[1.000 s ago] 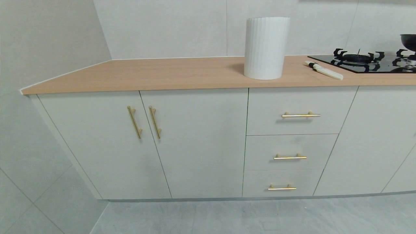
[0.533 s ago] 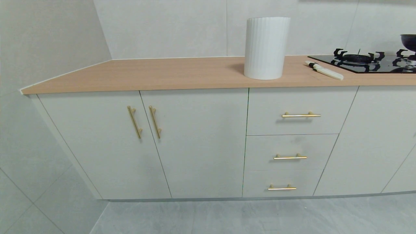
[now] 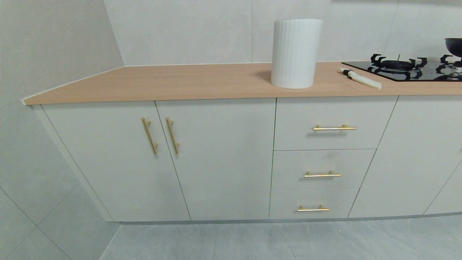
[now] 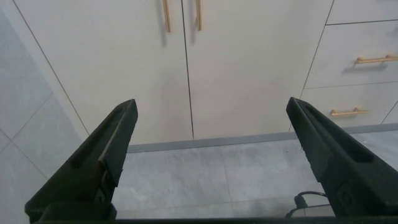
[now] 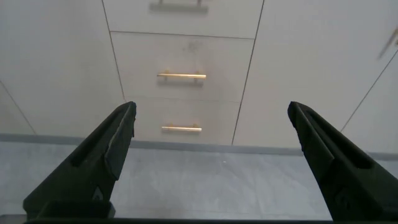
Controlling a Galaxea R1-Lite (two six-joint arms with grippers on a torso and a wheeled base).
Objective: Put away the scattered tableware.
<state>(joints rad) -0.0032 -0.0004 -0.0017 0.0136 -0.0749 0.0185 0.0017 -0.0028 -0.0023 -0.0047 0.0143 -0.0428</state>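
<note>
Well, left claw (image 4: pixel 210 104): mine, spread wide with nothing between the fingers; it hangs low over the floor (image 4: pixel 205 177), facing the cupboard doors (image 4: pixel 186 62).
right claw (image 5: pixel 210 107): also wide and holding nothing, low in front of the drawers (image 5: pixel 180 59), with the two lower gold handles ahead of it.
cupboard doors: a shut pair, with two upright gold handles side by side at the seam.
drawers: three in a stack, all shut, just to the right of the doors.
tabletop (image 3: pixel 180 81): wooden, running above the doors and drawers to the wall corner on my left.
canister (image 3: pixel 296 53): tall, white and ribbed, upright on the tabletop above the drawers.
knife (image 3: pixel 360 78): pale, lying flat on the tabletop near its front edge, between the canister and the stove, apart from the canister and just beside the stove's glass.
stove (image 3: pixel 404 69): black glass with burner grates, set into the tabletop on my right; a dark pot (image 3: pixel 454 45) sits at the picture's edge.
</note>
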